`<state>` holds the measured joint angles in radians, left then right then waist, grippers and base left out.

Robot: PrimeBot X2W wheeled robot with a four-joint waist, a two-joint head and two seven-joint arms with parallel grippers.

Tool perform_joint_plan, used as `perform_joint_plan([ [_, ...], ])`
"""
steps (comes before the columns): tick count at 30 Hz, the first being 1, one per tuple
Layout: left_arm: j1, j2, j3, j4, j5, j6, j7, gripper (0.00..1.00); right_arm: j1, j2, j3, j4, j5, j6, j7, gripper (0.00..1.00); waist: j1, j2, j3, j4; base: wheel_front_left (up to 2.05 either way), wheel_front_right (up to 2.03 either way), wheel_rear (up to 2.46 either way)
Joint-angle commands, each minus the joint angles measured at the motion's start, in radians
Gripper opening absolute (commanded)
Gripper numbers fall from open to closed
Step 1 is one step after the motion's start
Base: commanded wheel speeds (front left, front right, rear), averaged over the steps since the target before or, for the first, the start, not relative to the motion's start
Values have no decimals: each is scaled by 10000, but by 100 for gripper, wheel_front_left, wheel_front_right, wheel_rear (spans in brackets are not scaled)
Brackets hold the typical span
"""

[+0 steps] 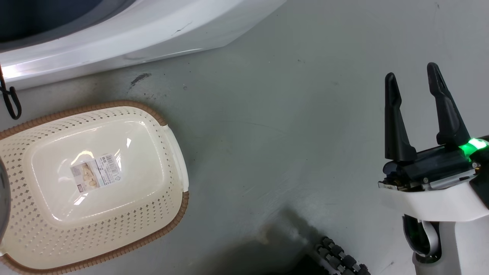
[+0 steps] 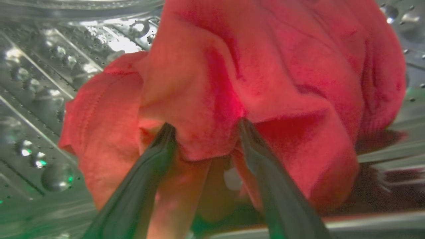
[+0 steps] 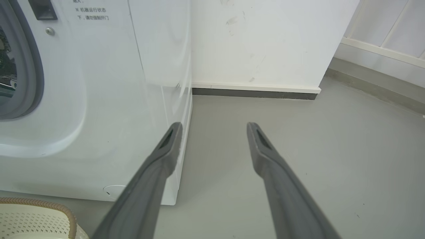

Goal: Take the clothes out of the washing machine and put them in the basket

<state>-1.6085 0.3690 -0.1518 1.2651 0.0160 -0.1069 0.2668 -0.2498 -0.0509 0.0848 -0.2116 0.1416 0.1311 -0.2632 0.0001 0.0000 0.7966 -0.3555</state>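
In the left wrist view, a bright red garment of the clothes (image 2: 265,66) lies bunched in the shiny perforated drum (image 2: 40,99). My left gripper (image 2: 206,124) is open, its two fingers pushed into the folds with a lobe of red cloth between them. The white washing machine (image 1: 153,34) stands at the top of the head view, and its front and grey gasket show in the right wrist view (image 3: 99,99). The cream basket (image 1: 126,105) sits on the floor at the lower left, its sticker showing on its floor. My right gripper (image 1: 412,72) hangs open over bare floor at the right (image 3: 215,126).
Grey floor (image 1: 267,133) stretches between the basket and my right arm. A black ribbed part (image 1: 340,259) pokes in at the bottom edge. A dark looped cable (image 1: 11,103) hangs at the far left. A white wall with a dark baseboard (image 3: 252,94) stands behind the washer.
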Motion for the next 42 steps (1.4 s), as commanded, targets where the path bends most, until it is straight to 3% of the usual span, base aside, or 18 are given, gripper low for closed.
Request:
perform_joint_plan([
  [1, 99, -1, -137, 106, 153, 20, -63, 40, -128, 12, 26, -55, 49, -7, -25, 100, -1, 0, -1, -4, 0, 0, 0],
  [2, 100, 11, -145, 96, 111, 27, -132, 0, -118, 12, 58, -55, 59, -7, -25, 100, -1, 0, -1, -8, 0, 0, 0],
  [10, 105, 112, -172, 77, -138, -46, -708, 0, -149, 12, 57, 21, 12, -7, -25, 100, -1, 0, -161, 53, 0, 0, 0],
  [18, 751, -70, -85, 64, -549, -148, -2081, 0, 54, 11, -52, 145, -228, -7, -25, 100, -1, 0, -965, 395, 0, 0, 0],
  [34, 3204, -958, -832, -88, -1428, -221, -4822, 0, 624, 9, -268, 556, -854, -7, -24, 100, -1, 0, -2999, 1500, 0, 0, 0],
  [42, 4903, -1163, -1206, -1278, -2125, -222, -5324, 0, 1010, 8, -464, 718, -1042, -7, -24, 100, -1, 0, -3992, 1862, 0, 0, 0],
])
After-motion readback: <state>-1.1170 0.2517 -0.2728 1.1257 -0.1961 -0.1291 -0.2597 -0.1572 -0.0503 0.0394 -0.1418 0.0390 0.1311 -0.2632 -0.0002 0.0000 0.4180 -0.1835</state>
